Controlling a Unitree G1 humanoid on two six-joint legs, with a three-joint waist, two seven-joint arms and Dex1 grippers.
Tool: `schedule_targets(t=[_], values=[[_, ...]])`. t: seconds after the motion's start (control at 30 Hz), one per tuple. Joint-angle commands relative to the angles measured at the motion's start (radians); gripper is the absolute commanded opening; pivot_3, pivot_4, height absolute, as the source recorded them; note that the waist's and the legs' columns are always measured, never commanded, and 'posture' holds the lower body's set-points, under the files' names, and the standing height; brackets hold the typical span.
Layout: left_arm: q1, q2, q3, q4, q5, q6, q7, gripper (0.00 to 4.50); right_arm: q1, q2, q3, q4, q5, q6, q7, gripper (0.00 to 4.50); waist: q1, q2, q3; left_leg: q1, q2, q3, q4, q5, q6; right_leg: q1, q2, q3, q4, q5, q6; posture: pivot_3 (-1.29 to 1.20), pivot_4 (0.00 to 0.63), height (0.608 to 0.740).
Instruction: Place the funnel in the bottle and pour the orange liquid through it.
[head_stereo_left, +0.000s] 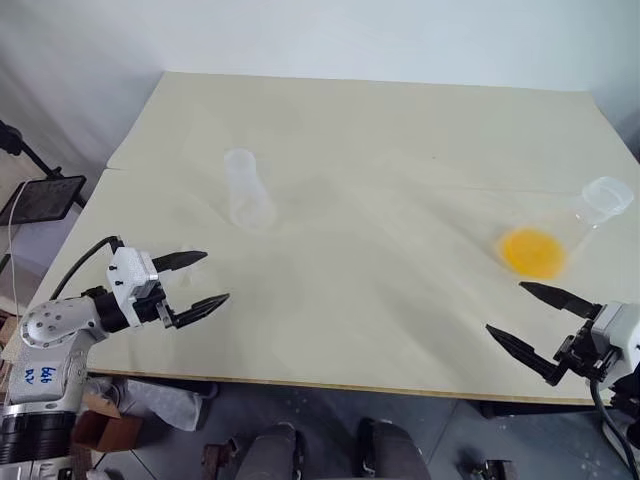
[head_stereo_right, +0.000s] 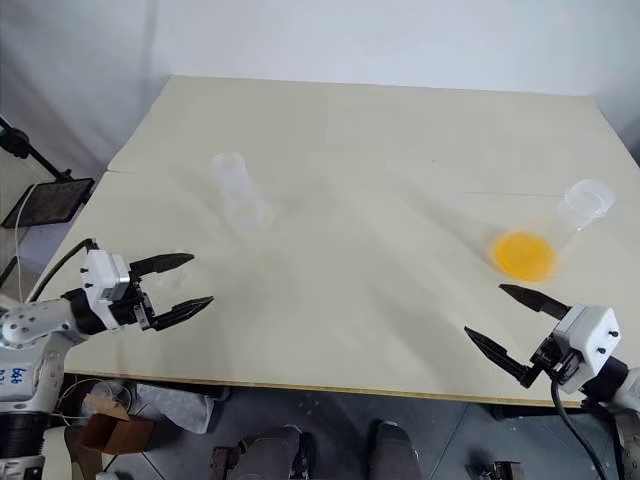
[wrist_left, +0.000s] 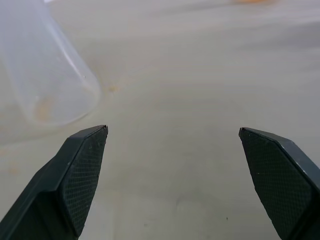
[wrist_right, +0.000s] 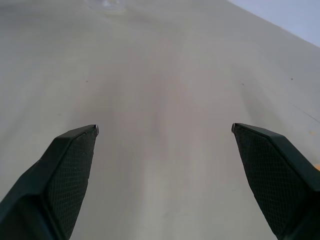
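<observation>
- Counter (head_stereo_left: 360, 150): pale board, carries both vessels; landmark for everything below.
- Step, as I judge it: task not begun. Nothing lifted, nothing poured, no funnel seated in any mouth.
- Conical flask (head_stereo_left: 575, 225): near counter's right edge, toward the front. It appears to stand on its wide base, neck leaning away toward the rim. Holds the orange liquid (head_stereo_left: 532, 252), a shallow bright pool across the base; the rest of the vessel is clear.
- Bottle (head_stereo_left: 246, 190): left of counter's centre, well apart from the flask. Frosted-clear, mouth on the far side. Looks empty, maybe a faint orange tint inside per left wrist view (wrist_left: 47, 75); can't confirm.
- Funnel: can't pick it out anywhere on counter; too clear/small to tell.
- Left claw (head_stereo_left: 192, 282): at counter's front-left edge, released, jaws wide apart, holding nothing; bottle sits just beyond it.
- Right claw (head_stereo_left: 540, 318): at counter's front-right corner, released too, jaws spread, empty; flask near, not touched.
- Next move, my guess: locate funnel first, then bring it to the bottle mouth, w/ bottle steadied. Pouring comes only after.
</observation>
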Motion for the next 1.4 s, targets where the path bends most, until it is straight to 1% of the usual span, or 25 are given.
schedule_targets(t=[0.03, 0.23, 0.33, 0.4, 0.53, 0.63, 0.73, 0.8, 0.9, 1.0, 1.13, 1.27, 1.37, 1.4], values=[[-0.004, 0.009, 0.015, -0.005, 0.004, -0.015, 0.008, 4.48, 0.01, 0.0, -0.019, -0.029, 0.018, -0.005, 0.004, 4.5, -0.001, 0.0, 0.0, 0.0, 0.0, 0.0, 0.0, 0.0, 0.0, 0.0, 0.0, 0.0, 0.0, 0.0, 0.0, 0.0, 0.15, 0.74], [0.033, 0.001, 0.044, -0.019, -0.014, -0.005, 0.029, 4.48, -0.012, 0.002, 0.009, -0.025, 0.024, -0.003, 0.008, 4.5, -0.003, 0.0, 0.0, 0.0, 0.001, 0.0, 0.0, 0.0, 0.0, 0.0, 0.0, 0.0, 0.0, 0.0, 0.0, 0.0, 0.15, 0.74], [0.056, -0.001, 0.083, -0.033, -0.041, 0.029, 0.064, 4.48, -0.055, 0.011, 0.043, -0.014, 0.031, 0.003, 0.008, 4.5, -0.003, 0.0, 0.0, 0.0, 0.001, 0.0, 0.0, 0.0, 0.0, 0.0, 0.0, 0.0, 0.0, 0.0, 0.0, 0.0, 0.15, 0.74], [0.068, -0.005, 0.123, -0.037, -0.071, 0.076, 0.1, 4.48, -0.094, 0.019, 0.075, -0.021, 0.041, 0.021, -0.003, 4.5, -0.003, 0.0, 0.0, 0.0, 0.001, 0.0, 0.001, 0.0, 0.0, 0.0, 0.0, 0.0, 0.0, 0.0, 0.0, 0.0, 0.15, 0.74], [0.114, -0.02, 0.223, 0.006, -0.097, 0.085, 0.152, 4.48, -0.178, 0.049, 0.143, -0.053, 0.06, 0.062, -0.039, 4.5, -0.005, 0.0, 0.0, 0.0, 0.002, 0.0, 0.001, 0.0, 0.0, 0.0, -0.001, 0.001, 0.001, 0.0, 0.0, 0.0, 0.15, 0.74], [0.187, -0.038, 0.34, 0.06, -0.112, 0.082, 0.198, 4.48, -0.277, 0.101, 0.213, -0.067, 0.073, 0.098, -0.099, 4.5, -0.009, 0.0, 0.0, 0.0, 0.001, 0.0, 0.001, 0.0, 0.0, 0.0, -0.001, 0.001, 0.001, 0.0, 0.0, 0.0, 0.15, 0.74], [0.229, -0.051, 0.383, 0.085, -0.113, 0.074, 0.212, 4.48, -0.338, 0.131, 0.25, -0.059, 0.065, 0.119, -0.123, 4.5, -0.013, 0.0, 0.0, 0.0, 0.002, 0.0, 0.001, 0.0, 0.0, -0.001, -0.001, 0.0, 0.001, 0.0, 0.0, 0.0, 0.15, 0.74], [0.245, -0.063, 0.396, 0.081, -0.121, 0.085, 0.222, 4.48, -0.377, 0.138, 0.271, -0.041, 0.053, 0.124, -0.13, 4.5, -0.004, 0.0, 0.0, -0.001, 0.001, -0.001, 0.001, 0.0, 0.0, -0.001, -0.001, 0.0, 0.001, 0.0, 0.0, 0.0, 0.15, 0.74], [0.251, -0.082, 0.382, 0.029, -0.151, 0.129, 0.234, 4.48, -0.412, 0.137, 0.276, -0.024, 0.051, 0.136, -0.141, 4.5, 0.002, -0.001, 0.0, -0.001, 0.0, -0.002, 0.003, 0.0, 0.0, 0.0, -0.003, 0.001, 0.001, 0.0, 0.0, 0.0, 0.15, 0.74], [0.219, -0.085, 0.341, -0.036, -0.166, 0.181, 0.255, 4.48, -0.413, 0.133, 0.264, -0.02, 0.054, 0.141, -0.148, 4.5, 0.001, -0.002, -0.001, -0.001, 0.0, -0.003, 0.003, 0.0, 0.0, 0.0, -0.003, 0.0, 0.001, 0.0, 0.0, 0.0, 0.15, 0.74], [0.041, -0.07, 0.215, -0.097, -0.164, 0.281, 0.306, 4.48, -0.361, 0.126, 0.229, -0.021, 0.044, 0.135, -0.155, 4.5, 0.007, -0.002, -0.001, -0.002, 0.0, -0.004, 0.003, 0.0, 0.0, 0.0, -0.002, 0.0, 0.002, 0.0, 0.0, 0.0, 0.15, 0.74], [-0.202, -0.074, 0.063, 0.006, -0.09, 0.332, 0.323, 4.48, -0.325, 0.133, 0.22, -0.029, 0.038, 0.126, -0.167, 4.5, -0.001, -0.002, -0.001, -0.001, -0.003, -0.002, 0.004, 0.0, 0.0, -0.001, 0.001, -0.001, 0.007, 0.0, 0.0, 0.0, 0.15, 0.74], [-0.344, -0.086, -0.009, 0.129, -0.038, 0.322, 0.318, 4.48, -0.317, 0.141, 0.224, -0.046, 0.034, 0.124, -0.179, 4.5, -0.011, -0.002, -0.001, 0.0, -0.003, 0.002, 0.004, 0.0, 0.0, -0.003, 0.003, -0.003, 0.009, 0.0, 0.0, 0.0, 0.15, 0.74], [-0.371, -0.09, -0.02, 0.156, -0.028, 0.317, 0.316, 4.48, -0.316, 0.142, 0.226, -0.051, 0.033, 0.124, -0.183, 4.5, -0.015, -0.002, -0.001, 0.0, -0.003, 0.002, 0.003, 0.0, 0.0, -0.003, 0.003, -0.003, 0.01, 0.0, 0.0, 0.0, 0.15, 0.74]])
